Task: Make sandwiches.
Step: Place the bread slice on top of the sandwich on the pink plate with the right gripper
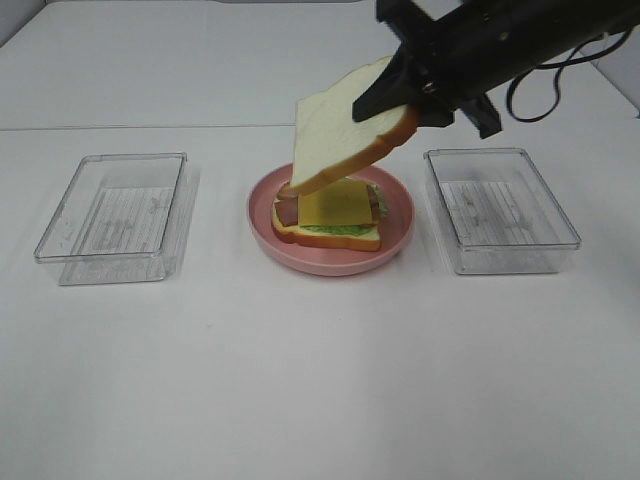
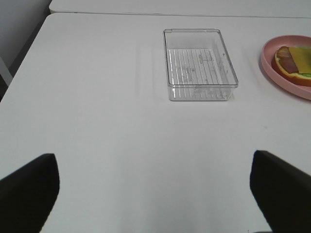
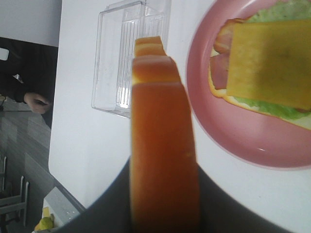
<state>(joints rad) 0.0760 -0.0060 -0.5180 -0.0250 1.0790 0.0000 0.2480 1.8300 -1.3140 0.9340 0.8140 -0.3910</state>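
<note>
A half-built sandwich [image 1: 328, 218] lies on the round pink plate [image 1: 395, 240]: a bread slice, green lettuce, brown bacon and a yellow cheese square [image 3: 269, 63] on top. My right gripper [image 1: 400, 100] is shut on a second white bread slice [image 1: 340, 125] with orange-brown crust [image 3: 160, 145] and holds it tilted in the air just above the plate. My left gripper [image 2: 155, 194] is open and empty, high over bare table far left of the plate; its dark fingers [image 2: 29, 189] show at the frame's corners.
A clear plastic tray [image 1: 115, 215] stands left of the plate and another [image 1: 500, 208] right of it. The left tray also shows in the left wrist view [image 2: 199, 63]. The table's far seam runs behind the plate.
</note>
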